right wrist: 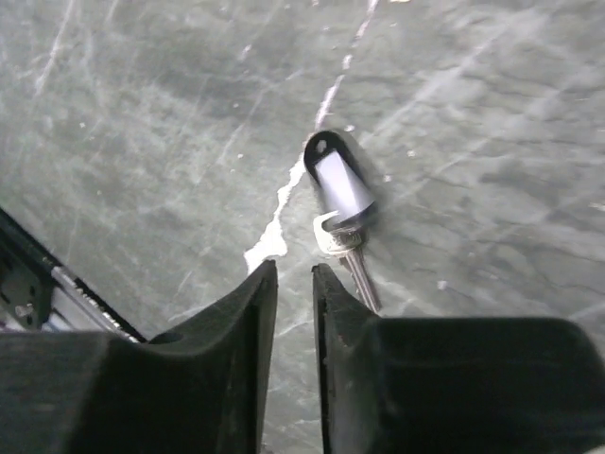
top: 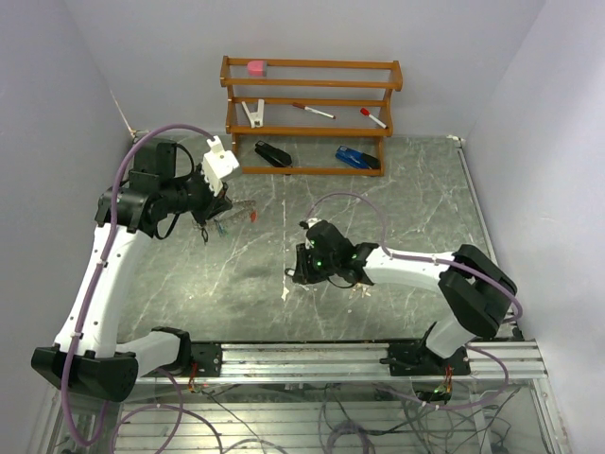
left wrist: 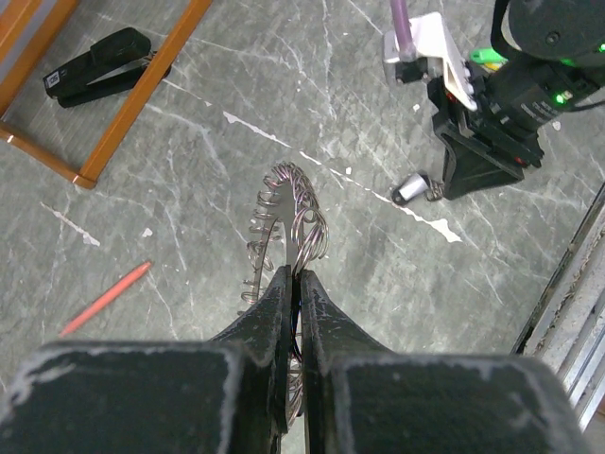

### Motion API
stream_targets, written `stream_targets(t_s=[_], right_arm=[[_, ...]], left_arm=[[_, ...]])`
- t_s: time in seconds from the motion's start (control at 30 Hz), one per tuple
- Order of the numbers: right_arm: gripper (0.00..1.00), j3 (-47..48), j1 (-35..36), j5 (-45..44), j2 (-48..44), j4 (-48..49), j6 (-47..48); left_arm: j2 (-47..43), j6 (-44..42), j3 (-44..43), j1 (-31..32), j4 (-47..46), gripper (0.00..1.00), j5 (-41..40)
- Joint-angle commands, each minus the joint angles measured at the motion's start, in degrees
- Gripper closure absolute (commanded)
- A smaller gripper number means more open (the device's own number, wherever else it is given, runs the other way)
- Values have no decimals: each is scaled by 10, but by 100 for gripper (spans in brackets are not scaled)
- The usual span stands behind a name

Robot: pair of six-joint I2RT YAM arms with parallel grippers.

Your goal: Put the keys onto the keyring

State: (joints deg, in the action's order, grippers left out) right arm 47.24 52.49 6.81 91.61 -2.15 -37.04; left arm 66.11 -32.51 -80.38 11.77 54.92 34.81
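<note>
My left gripper point(left wrist: 295, 274) is shut on the keyring point(left wrist: 288, 213), a thin silver wire hoop fringed with small wire rings, and holds it edge-on above the table; it also shows in the top view point(top: 216, 213). A key with a black tag and white label point(right wrist: 340, 184) lies flat on the table, also visible in the left wrist view point(left wrist: 413, 187). My right gripper point(right wrist: 295, 270) is low over the table with its jaws a narrow gap apart and nothing between them. The key lies just ahead and right of its right finger point(right wrist: 326, 284).
A wooden rack point(top: 312, 113) stands at the back with a black stapler point(top: 272, 153), a blue item point(top: 357, 158), pens and a pink block. A thin red item point(left wrist: 104, 298) lies on the table near the left gripper. A metal rail point(top: 359, 355) runs along the front edge.
</note>
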Motion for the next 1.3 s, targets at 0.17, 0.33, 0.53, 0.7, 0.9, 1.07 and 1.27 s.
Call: stream_targets(t_s=[0.17, 0.33, 0.53, 0.7, 0.9, 1.07, 1.27], right_arm=[[60, 125, -10, -149, -82, -162, 97], [65, 178, -9, -97, -142, -93, 185], [81, 190, -10, 12, -143, 17, 219], [80, 220, -9, 80, -101, 44, 208], [81, 239, -8, 117, -84, 63, 194], [78, 243, -5, 131, -91, 64, 184], [75, 231, -2, 151, -97, 74, 176]], left_arm=[[34, -72, -34, 0, 64, 93, 72], [71, -134, -59, 0, 148, 93, 144], [117, -209, -97, 4, 252, 93, 193], [133, -217, -105, 13, 276, 93, 188], [119, -185, -88, 17, 232, 93, 172], [125, -185, -79, 18, 223, 93, 159], [132, -183, -69, 18, 213, 93, 159]])
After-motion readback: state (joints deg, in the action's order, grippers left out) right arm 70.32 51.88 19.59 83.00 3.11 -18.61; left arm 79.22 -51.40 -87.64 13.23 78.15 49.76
